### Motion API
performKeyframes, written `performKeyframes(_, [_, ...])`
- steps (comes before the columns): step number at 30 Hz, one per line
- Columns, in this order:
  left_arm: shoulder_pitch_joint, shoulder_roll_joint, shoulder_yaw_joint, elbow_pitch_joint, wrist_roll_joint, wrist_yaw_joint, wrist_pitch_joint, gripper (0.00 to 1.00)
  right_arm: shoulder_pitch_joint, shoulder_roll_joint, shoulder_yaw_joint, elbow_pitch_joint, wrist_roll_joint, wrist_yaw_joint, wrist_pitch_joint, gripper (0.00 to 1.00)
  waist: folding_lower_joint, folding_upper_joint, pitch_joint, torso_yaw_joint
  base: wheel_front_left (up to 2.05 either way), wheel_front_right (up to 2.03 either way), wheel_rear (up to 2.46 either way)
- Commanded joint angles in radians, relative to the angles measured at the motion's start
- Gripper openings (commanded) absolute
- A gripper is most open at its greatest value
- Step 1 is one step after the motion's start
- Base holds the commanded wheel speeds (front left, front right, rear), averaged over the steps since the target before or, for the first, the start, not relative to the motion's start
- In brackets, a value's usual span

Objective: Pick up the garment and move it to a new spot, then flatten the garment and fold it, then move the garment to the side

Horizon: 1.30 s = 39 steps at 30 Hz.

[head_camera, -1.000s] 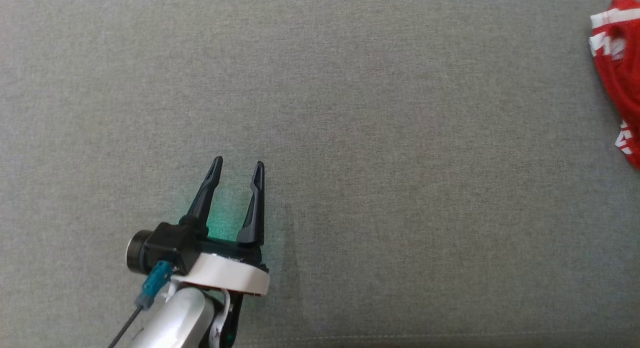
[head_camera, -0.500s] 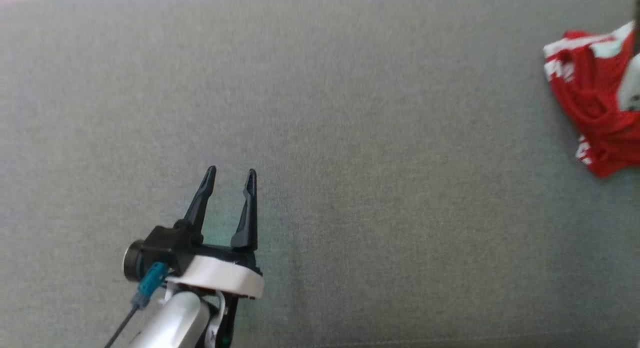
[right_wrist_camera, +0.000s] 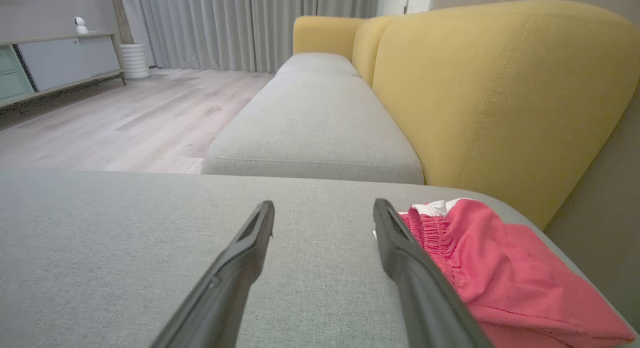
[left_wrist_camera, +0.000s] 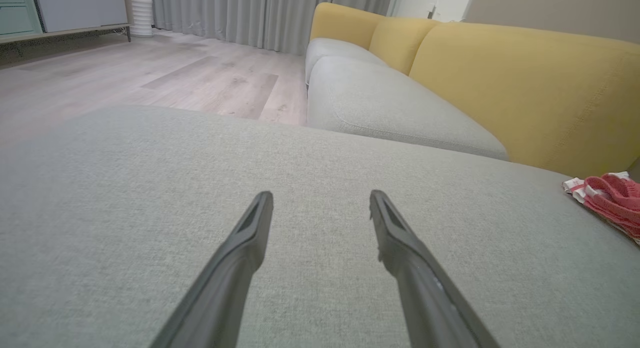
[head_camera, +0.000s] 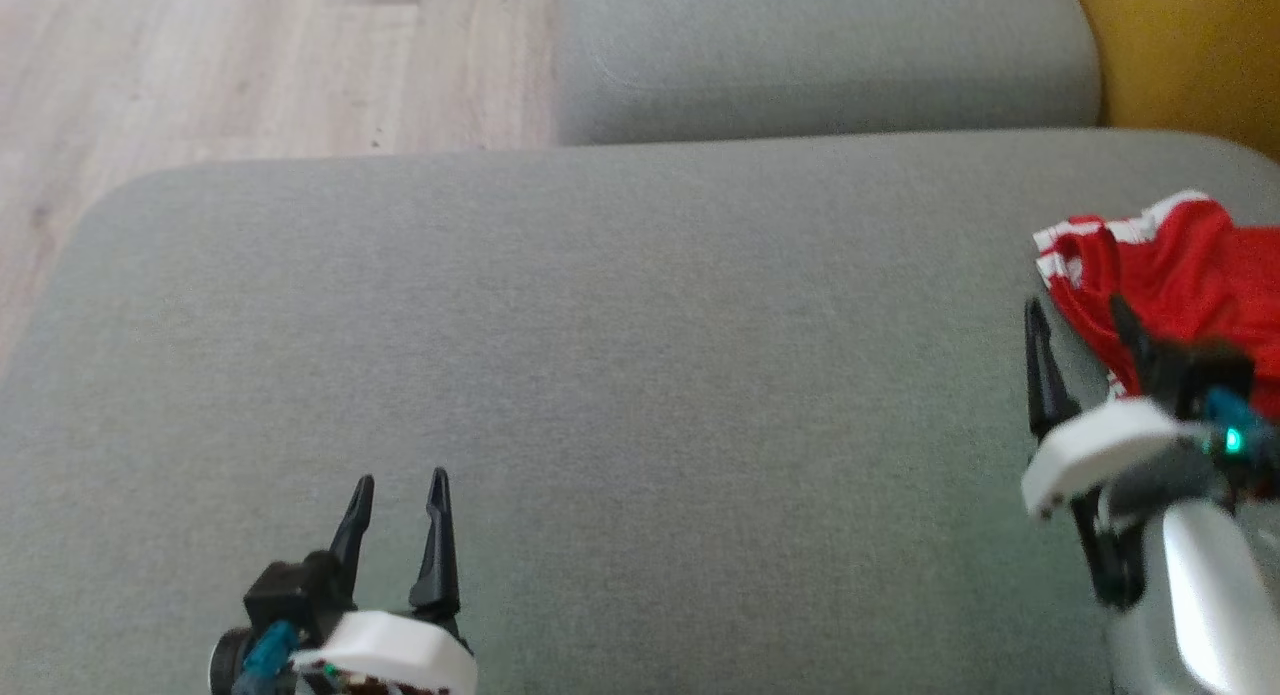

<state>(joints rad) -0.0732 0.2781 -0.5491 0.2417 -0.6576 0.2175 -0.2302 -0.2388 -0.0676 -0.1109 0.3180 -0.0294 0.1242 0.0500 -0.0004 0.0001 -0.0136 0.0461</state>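
Presently, left gripper (head_camera: 400,478) at seven o'clock: jaws wide apart, empty, over the grey cushion (head_camera: 640,325). Right gripper (head_camera: 1075,310) at three o'clock: jaws wide, empty, just beside the red garment (head_camera: 1180,265). Camera has shifted since earlier; right gripper newly in frame.

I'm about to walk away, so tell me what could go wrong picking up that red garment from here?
1. The red garment lies bunched, mostly right of the open right gripper. Closing here might catch only an edge fold, or nothing.
2. It sits near the gray cushion edge, by the yellow backrest. A nudge from the finger could push it off.
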Motion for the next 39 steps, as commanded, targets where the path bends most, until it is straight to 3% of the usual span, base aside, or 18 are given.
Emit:
performKeyframes(1, [-0.033,0.021,0.041,-0.023,-0.005,0.006,-0.013,1.0,-0.021,0.002,0.018,-0.046,-0.003,0.007,-0.015,1.0,0.0004,-0.0001,-0.027,0.026,0.0,0.0,0.0])
performKeyframes(14, [0.037,0.043,0.033,-0.041,-0.019,0.022,0.001,1.0,0.288,0.017,0.096,-0.21,0.154,0.007,-0.115,1.0,0.0004,-0.0001,-0.071,0.081,0.0,0.0,0.0])
performKeyframes(30, [0.046,0.056,0.032,-0.047,-0.021,0.048,0.013,1.0,0.346,0.017,0.115,-0.174,0.17,0.007,-0.158,1.0,0.0004,-0.0001,-0.074,0.072,0.0,0.0,0.0])
performKeyframes(31, [0.084,0.033,-0.001,-0.016,-0.021,0.04,0.018,0.0,0.378,0.024,0.091,-0.142,0.175,0.0,-0.147,0.0,0.0005,-0.0001,-0.074,0.072,0.0,0.0,0.0])
performKeyframes(39, [0.106,0.006,0.016,0.035,-0.059,0.024,0.03,0.0,0.382,0.024,0.089,-0.07,0.234,0.0,-0.135,0.0,0.0005,-0.0001,-0.07,0.066,0.0,0.0,0.0])
